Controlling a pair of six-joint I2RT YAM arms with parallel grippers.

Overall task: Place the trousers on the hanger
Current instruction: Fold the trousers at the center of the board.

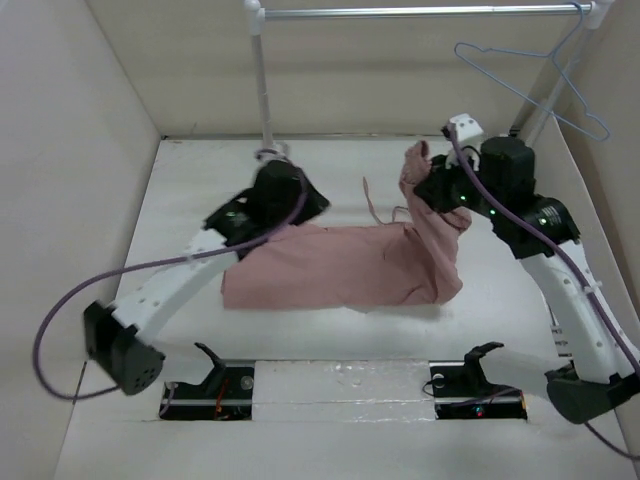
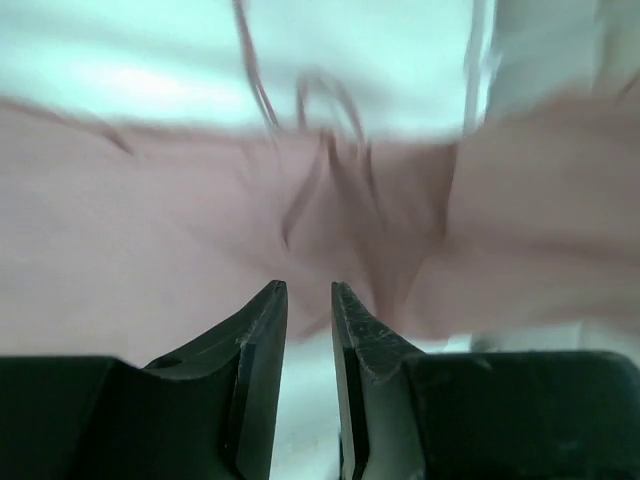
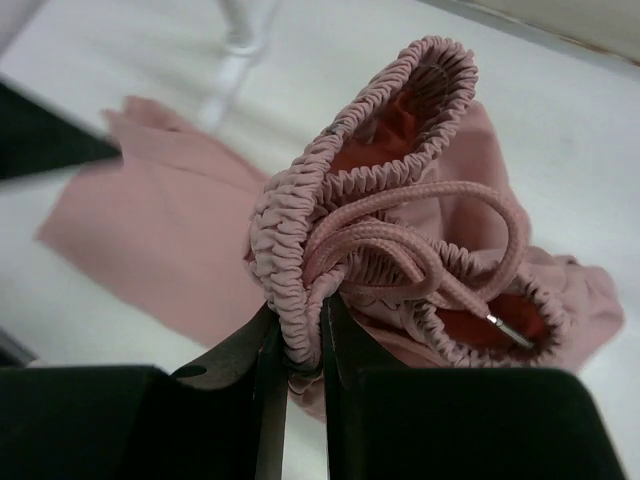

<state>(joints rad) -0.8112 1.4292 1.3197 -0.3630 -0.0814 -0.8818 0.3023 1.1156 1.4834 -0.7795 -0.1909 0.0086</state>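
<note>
Two claws share the lifting step: the left claw [image 2: 308, 292] hovers slightly apart over the dusty-pink fabric trousers [image 1: 330, 265] on the tabletop [image 1: 200, 175], the right claw [image 3: 300, 330] clamps their raised gathered waistband [image 3: 380, 170], which next likely needs carrying to the pale-blue wire hanger [image 1: 530, 75].

- The trousers [image 1: 340, 265] lie on the bench [image 1: 190, 190] between the two hands, legs stretching toward the left hand [image 2: 308, 300].
- Their waistband rises at the right hand [image 3: 300, 330], pinched between its fingers, with the drawstring looped just beyond the fingertips.
- The hanger [image 1: 480, 49] hangs on the rail [image 1: 420, 12], behind and above the right hand, well apart.
</note>
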